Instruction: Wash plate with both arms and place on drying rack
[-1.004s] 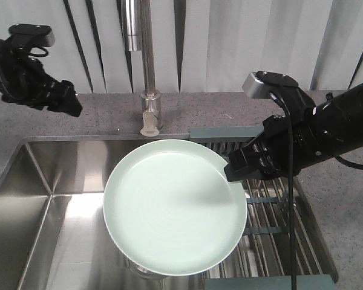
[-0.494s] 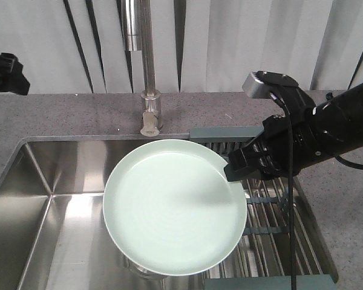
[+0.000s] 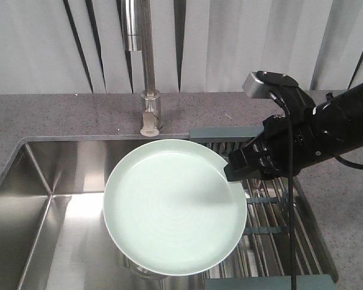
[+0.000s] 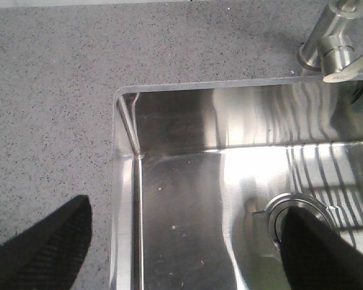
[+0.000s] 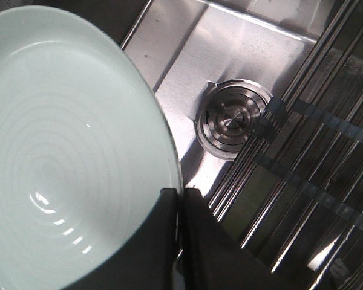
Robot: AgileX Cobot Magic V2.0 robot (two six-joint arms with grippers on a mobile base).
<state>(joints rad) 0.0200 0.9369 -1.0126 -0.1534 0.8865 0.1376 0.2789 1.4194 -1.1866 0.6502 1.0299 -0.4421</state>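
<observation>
Item: round pale mint-green plate (image 3: 172,214), held tilted above the steel sink (image 3: 54,181). A steel-bar drying rack (image 3: 266,244) lay across the sink's right side.

Right claw (image 3: 233,171) pinched 1 point of the plate's rim. Left claw (image 4: 181,266) gaped wide and empty away from the sink's back-left corner.

Risk: the smooth rim could pivot or slip from that 1-edge hold, so the plate would drop into the sink.

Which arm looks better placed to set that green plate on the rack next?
The right. The right gripper grips the plate by the rim, with the drying rack directly beside it. The left gripper hangs open and empty away from the far corner of the sink.
</observation>
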